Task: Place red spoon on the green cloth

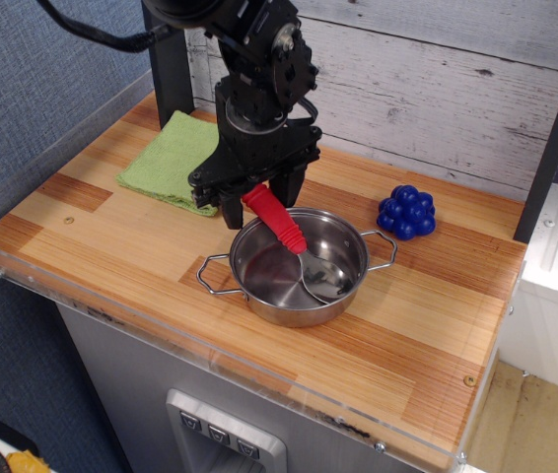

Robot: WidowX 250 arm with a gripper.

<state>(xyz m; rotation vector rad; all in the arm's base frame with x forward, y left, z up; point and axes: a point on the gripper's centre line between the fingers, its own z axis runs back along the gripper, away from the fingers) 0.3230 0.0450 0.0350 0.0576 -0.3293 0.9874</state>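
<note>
The green cloth (pixel 174 161) lies flat on the bench (pixel 111 246), left of and behind the steel pot (pixel 297 268). The tool (pixel 255 198) straddles the upper end of the red spoon (pixel 289 241) at the pot's back-left rim; whether its fingers press the handle I cannot tell. The spoon's bowl sits inside the pot. Right of the pot, apart, rests a blue grape cluster (pixel 406 211)

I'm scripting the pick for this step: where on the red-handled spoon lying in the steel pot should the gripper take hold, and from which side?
Grip the thick ribbed red handle of the red-handled metal spoon near its upper end, coming from above. That end sticks out over the rim of the steel two-handled pot, while the bowl lies low inside. The black gripper already straddles it there; the light green folded cloth lies just behind.
</note>
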